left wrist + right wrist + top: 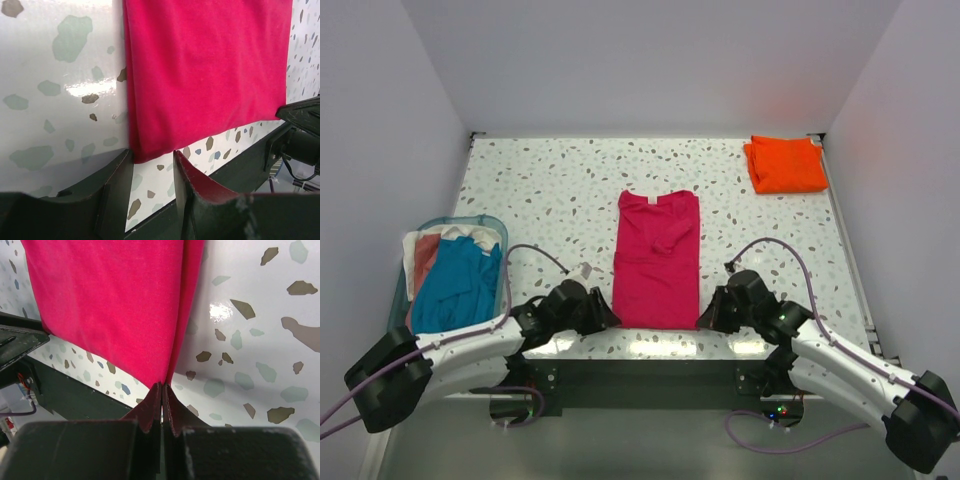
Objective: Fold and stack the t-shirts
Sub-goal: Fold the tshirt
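The pink shirt point(657, 262) lies flat on the tabletop point(540, 190), its hem just ahead of the right gripper point(162, 386), pinched shut on one corner, and the left gripper point(152, 159), jaws apart at the other — soft, light, limp cloth, likely best taken by both corners.

Teal basket point(470, 218); speckled table point(550, 190)

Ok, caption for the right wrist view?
Shut right jaws pinch the near corner of the magenta-pink cloth t-shirt on the speckled tabletop.
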Action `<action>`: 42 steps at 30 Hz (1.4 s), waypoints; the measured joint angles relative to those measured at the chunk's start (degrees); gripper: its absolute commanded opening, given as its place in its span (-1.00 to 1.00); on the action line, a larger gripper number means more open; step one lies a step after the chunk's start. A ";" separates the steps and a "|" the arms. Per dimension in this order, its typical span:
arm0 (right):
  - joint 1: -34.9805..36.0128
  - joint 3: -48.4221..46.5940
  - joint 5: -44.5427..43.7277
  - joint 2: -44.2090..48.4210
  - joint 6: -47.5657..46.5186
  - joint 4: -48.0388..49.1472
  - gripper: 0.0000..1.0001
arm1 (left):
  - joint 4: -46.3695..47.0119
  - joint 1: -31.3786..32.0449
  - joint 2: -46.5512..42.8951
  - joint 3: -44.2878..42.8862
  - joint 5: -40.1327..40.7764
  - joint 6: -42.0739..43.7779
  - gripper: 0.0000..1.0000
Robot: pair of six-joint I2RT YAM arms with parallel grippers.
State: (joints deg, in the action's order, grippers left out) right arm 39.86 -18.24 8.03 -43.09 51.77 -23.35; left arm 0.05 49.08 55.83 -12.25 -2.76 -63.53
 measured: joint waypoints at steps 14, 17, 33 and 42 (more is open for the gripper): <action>0.11 -0.87 0.00 0.48 -1.42 -2.67 -1.00 | -5.97 5.18 -0.94 -3.04 3.23 -0.35 -1.00; 0.61 -1.77 0.00 3.65 -2.47 -5.51 -1.00 | -10.67 6.88 -4.66 -5.79 4.68 -0.35 -1.00; 0.61 -33.16 -11.67 -11.67 -12.55 -15.56 -1.00 | -22.43 -1.86 2.51 -33.09 9.38 11.10 -1.00; -15.76 -54.90 -6.71 -35.74 -17.33 -11.50 -1.00 | -17.59 -19.58 20.79 -47.80 1.20 18.10 -1.00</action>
State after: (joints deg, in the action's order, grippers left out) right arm 24.10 -73.14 1.32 -78.83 34.44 -34.85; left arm -17.54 29.50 76.62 -60.05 -1.56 -45.43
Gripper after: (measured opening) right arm 0.008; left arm 0.018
